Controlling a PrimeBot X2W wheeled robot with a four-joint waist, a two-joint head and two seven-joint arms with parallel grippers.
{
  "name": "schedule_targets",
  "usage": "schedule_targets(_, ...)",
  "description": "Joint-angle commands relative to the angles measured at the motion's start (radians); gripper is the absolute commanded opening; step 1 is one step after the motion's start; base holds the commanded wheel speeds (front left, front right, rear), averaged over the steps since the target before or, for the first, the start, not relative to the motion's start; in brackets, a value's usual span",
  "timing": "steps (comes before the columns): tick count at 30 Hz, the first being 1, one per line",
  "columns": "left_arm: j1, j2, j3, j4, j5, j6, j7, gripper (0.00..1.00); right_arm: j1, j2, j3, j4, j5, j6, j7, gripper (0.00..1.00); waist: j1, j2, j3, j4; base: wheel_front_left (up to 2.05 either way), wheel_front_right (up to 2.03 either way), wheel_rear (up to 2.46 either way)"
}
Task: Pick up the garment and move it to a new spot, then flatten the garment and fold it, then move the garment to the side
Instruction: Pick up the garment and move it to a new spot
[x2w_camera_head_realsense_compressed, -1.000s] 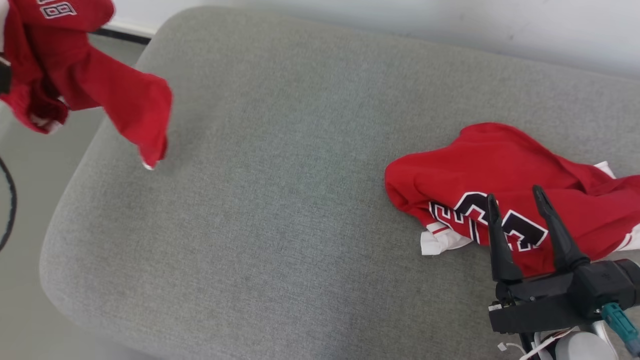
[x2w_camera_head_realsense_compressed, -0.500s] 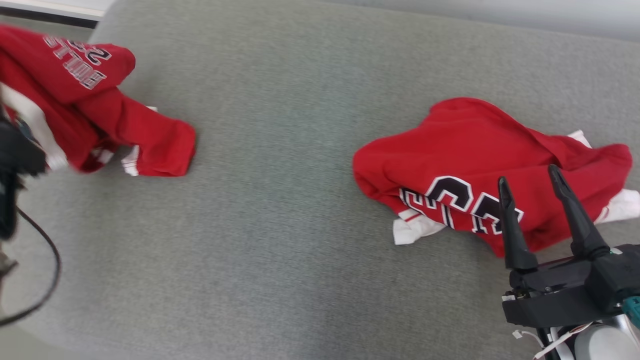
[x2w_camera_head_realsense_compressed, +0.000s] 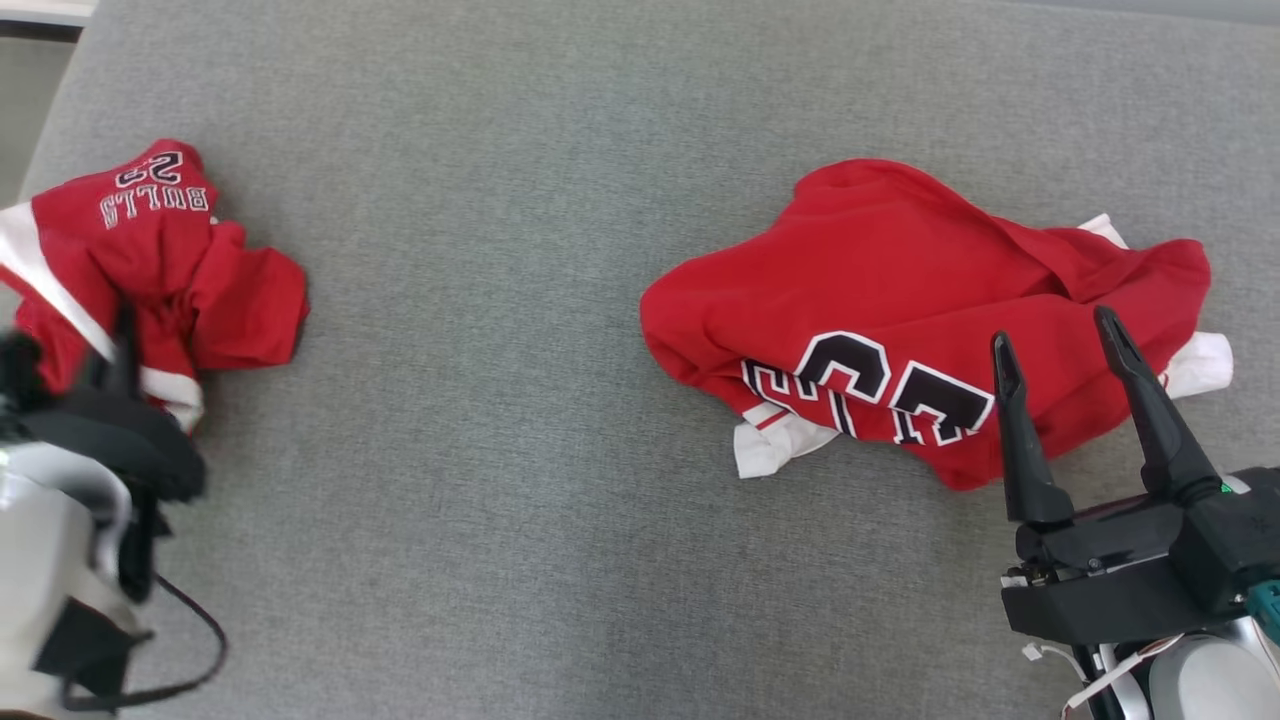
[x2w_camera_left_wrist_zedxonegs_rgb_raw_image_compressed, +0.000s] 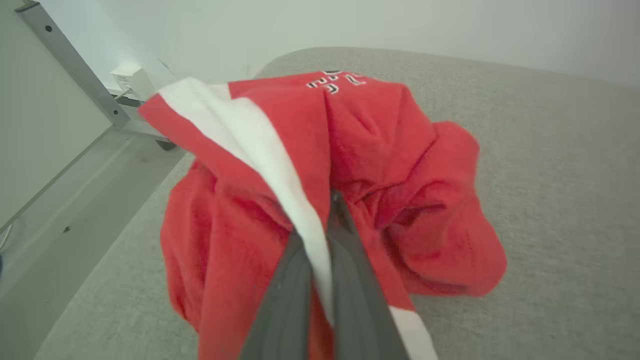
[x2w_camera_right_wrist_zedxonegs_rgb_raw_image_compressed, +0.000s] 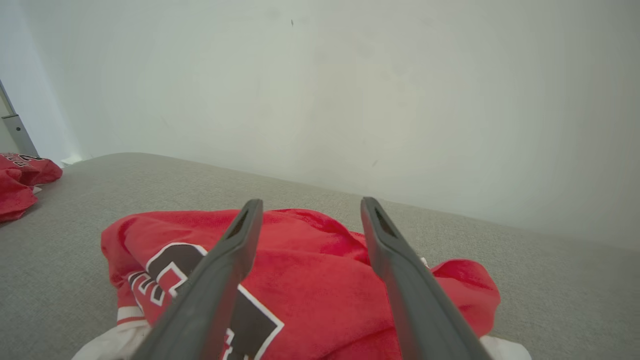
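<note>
Grey woven cushion (x2w_camera_head_realsense_compressed: 520, 350) met a white wall (x2w_camera_right_wrist_zedxonegs_rgb_raw_image_compressed: 350, 100). Left gripper (x2w_camera_left_wrist_zedxonegs_rgb_raw_image_compressed: 334, 197) was clamped on the red Bulls garment (x2w_camera_head_realsense_compressed: 160, 260), heaped at the cushion's left edge; right gripper (x2w_camera_head_realsense_compressed: 1050, 325) gaped beside a red jersey (x2w_camera_head_realsense_compressed: 880, 290).

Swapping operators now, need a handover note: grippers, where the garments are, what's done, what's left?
Left gripper: shut on the white-striped edge of the red Bulls garment, which is bunched at the left end of the grey cushion.
Right gripper: open, empty, poised by the second red jersey, which lies crumpled at the right.
Done: garment gripped and at the left end.
Left: release, flatten, fold, move aside.
</note>
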Motion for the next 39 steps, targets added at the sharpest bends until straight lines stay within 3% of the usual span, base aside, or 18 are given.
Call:
schedule_targets(1,0.017,-0.007,-0.005,0.016,-0.006,-0.006,-0.003,0.0,-0.004,0.0,0.001,0.001,-0.002,-0.002,-0.004,1.0,-0.0001,-0.0001,0.002,-0.004,0.0,0.0,0.0)
schedule_targets(2,0.012,-0.008,-0.008,0.029,-0.011,-0.005,-0.003,0.0,-0.009,0.001,0.002,0.003,-0.002,-0.002,-0.005,1.0,-0.0001,-0.0001,0.001,-0.006,0.0,0.0,0.0)
schedule_targets(3,0.004,-0.007,-0.008,0.032,-0.01,-0.004,-0.003,0.81,-0.012,0.002,0.002,0.005,-0.002,-0.002,-0.006,1.0,-0.0001,-0.0001,0.001,-0.007,0.0,0.0,0.0)
schedule_targets(4,-0.003,-0.007,-0.004,0.028,-0.006,-0.004,-0.003,1.0,-0.013,0.004,0.002,0.008,-0.003,-0.002,-0.008,1.0,-0.0001,-0.0001,-0.002,-0.006,0.0,0.0,0.0)
schedule_targets(18,0.006,0.088,0.13,-0.125,0.131,0.017,-0.003,1.0,0.0,0.041,0.005,0.097,0.029,-0.002,-0.069,1.0,-0.0001,-0.0001,-0.102,0.001,0.0,0.0,0.0)
schedule_targets(24,0.017,0.1,0.165,-0.278,0.206,0.02,-0.003,1.0,0.007,0.064,-0.001,0.148,0.044,-0.002,-0.105,1.0,-0.0001,-0.0001,-0.162,-0.033,0.0,0.0,0.0)
schedule_targets(32,0.088,0.06,0.196,-0.468,0.257,0.018,-0.003,1.0,0.026,0.083,-0.002,0.205,0.059,-0.002,-0.134,1.0,-0.0001,-0.0001,-0.229,-0.133,0.0,0.0,0.0)
schedule_targets(39,0.218,-0.014,0.225,-0.619,0.274,0.034,-0.003,1.0,0.055,0.09,-0.013,0.245,0.067,-0.002,-0.146,1.0,-0.0001,-0.0001,-0.275,-0.233,0.0,0.0,0.0)
